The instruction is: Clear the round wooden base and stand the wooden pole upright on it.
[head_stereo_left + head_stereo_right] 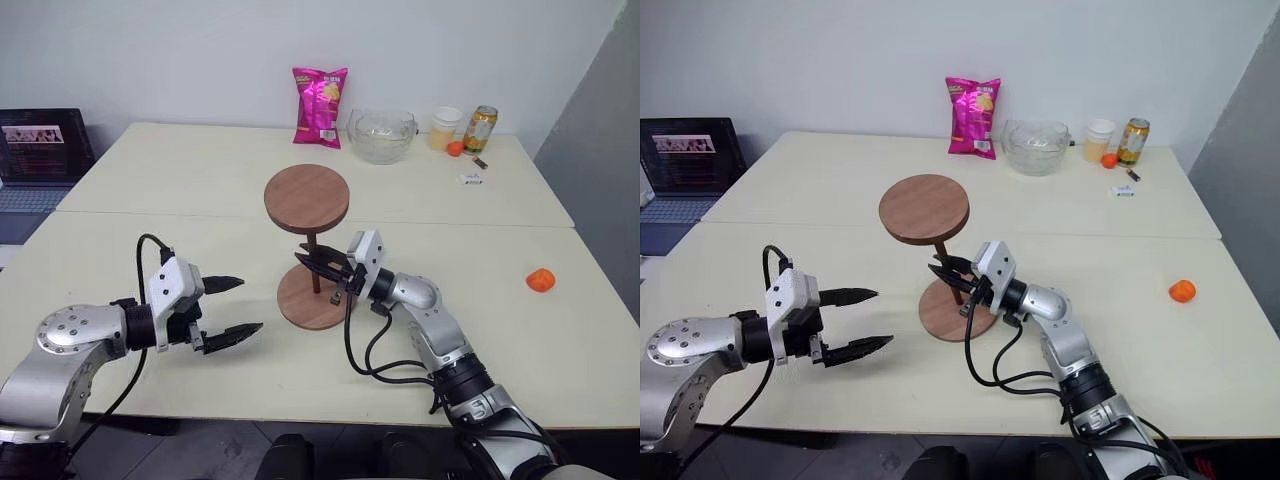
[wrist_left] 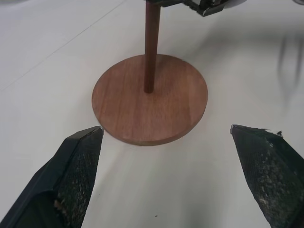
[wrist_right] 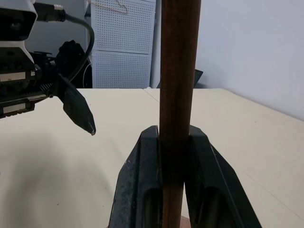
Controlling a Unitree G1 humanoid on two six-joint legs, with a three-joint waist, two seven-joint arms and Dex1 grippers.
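Observation:
The round wooden base (image 1: 305, 303) lies flat on the cream table, with the wooden pole (image 1: 313, 262) standing upright on its centre. The pole's own disc (image 1: 307, 198) is at the top. My right gripper (image 1: 317, 262) is shut on the pole's thin rod (image 3: 176, 95), well above the base. My left gripper (image 1: 232, 310) hangs open to the left of the base, apart from it. In the left wrist view its two fingers (image 2: 71, 171) frame the base (image 2: 156, 111) and the foot of the rod (image 2: 151, 47).
At the table's far edge stand a pink snack bag (image 1: 319, 106), a glass bowl (image 1: 381, 135), a cup (image 1: 445, 127) and a can (image 1: 480, 128). A small orange thing (image 1: 540, 280) lies at the right. A laptop (image 1: 42, 150) sits far left.

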